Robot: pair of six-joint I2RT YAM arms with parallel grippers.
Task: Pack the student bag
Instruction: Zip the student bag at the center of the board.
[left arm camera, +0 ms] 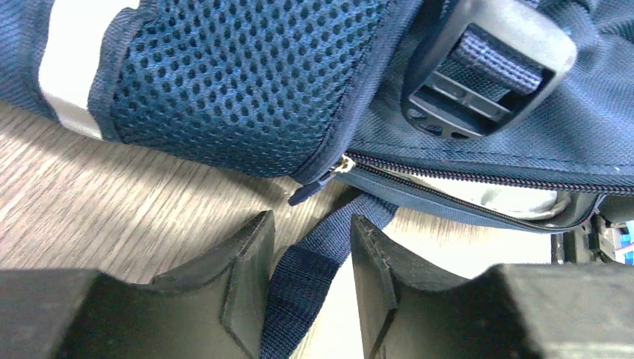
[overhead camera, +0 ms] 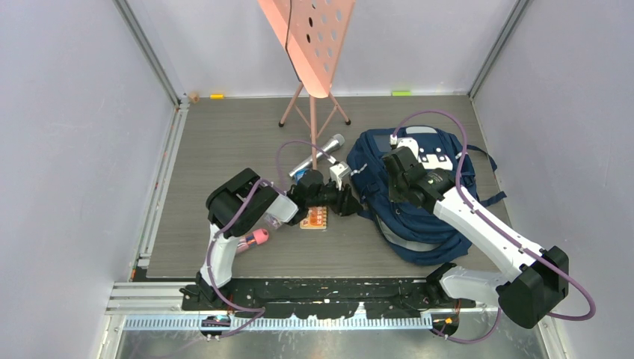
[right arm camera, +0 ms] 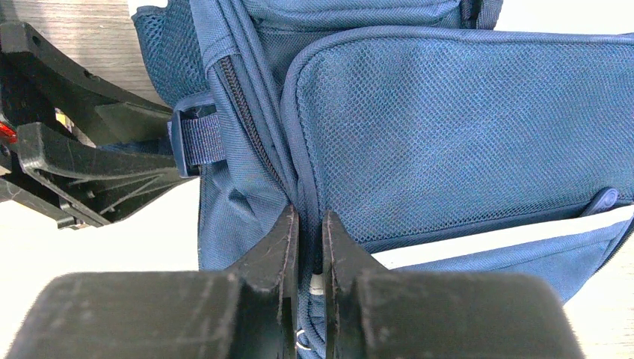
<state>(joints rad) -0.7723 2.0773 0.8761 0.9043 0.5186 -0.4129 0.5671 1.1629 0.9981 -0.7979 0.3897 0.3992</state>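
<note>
My navy student bag [overhead camera: 371, 161] lies slumped on the worktop [overhead camera: 224, 149], right of centre, with grey stripes and one zip [left arm camera: 463, 179] partly open.

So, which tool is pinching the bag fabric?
The right tool, nearly shut on a seam of the student bag; the left tool stands open around a strap.

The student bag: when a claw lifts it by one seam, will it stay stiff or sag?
Probably sag: the student bag lies slumped and creased, and its fabric folds thin inside the right claw. Its coarse woven cloth likely grips well rather than slipping.
</note>
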